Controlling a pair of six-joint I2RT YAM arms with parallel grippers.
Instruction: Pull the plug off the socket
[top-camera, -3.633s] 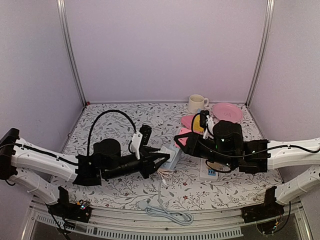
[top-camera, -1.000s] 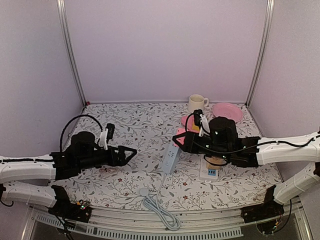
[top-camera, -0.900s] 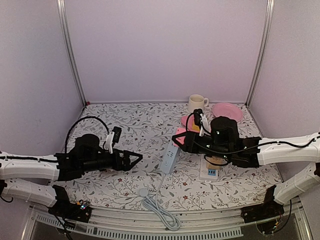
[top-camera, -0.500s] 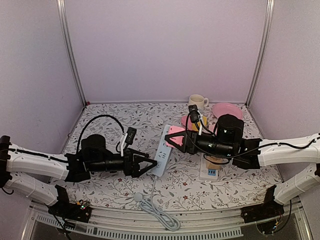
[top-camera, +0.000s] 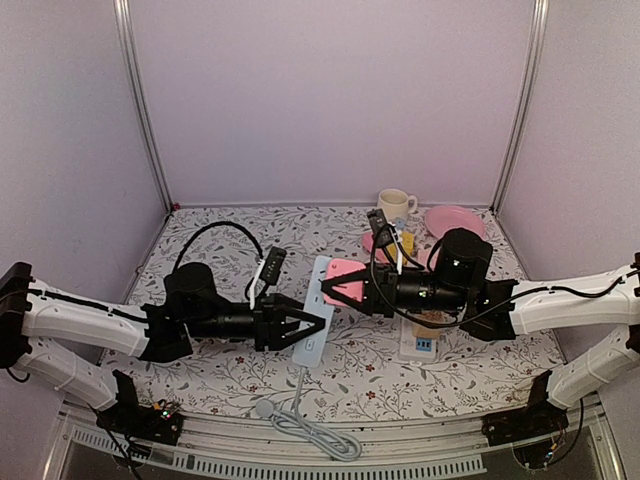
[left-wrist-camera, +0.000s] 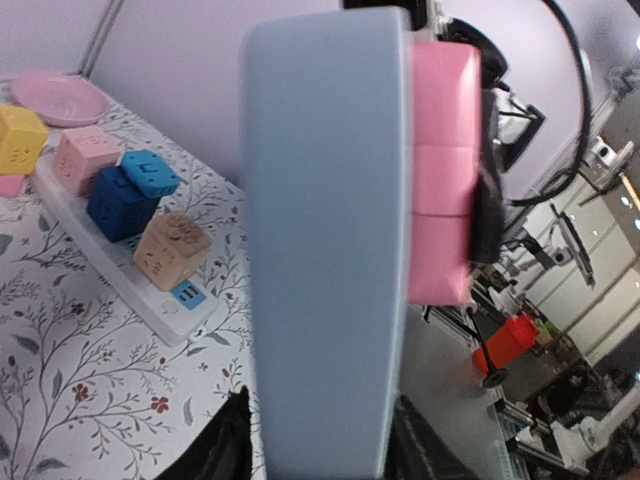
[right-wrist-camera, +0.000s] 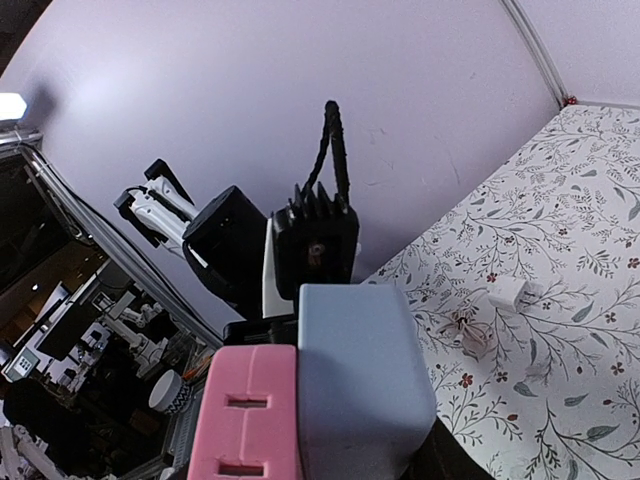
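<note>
Held above bench (top-camera: 230, 235) centre: power strip (top-camera: 314, 300), pink plug (top-camera: 346, 272) seated in it.
Left gripper (top-camera: 306, 327) seems clamped on the strip's 6 o'clock end; right gripper (top-camera: 338, 290) grips the plug toward 12 o'clock.

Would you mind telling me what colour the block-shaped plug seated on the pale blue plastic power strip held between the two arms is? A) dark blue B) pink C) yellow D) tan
B, since the left wrist view shows a pink block-shaped plastic plug seated flush against the pale blue plastic power strip.
</note>
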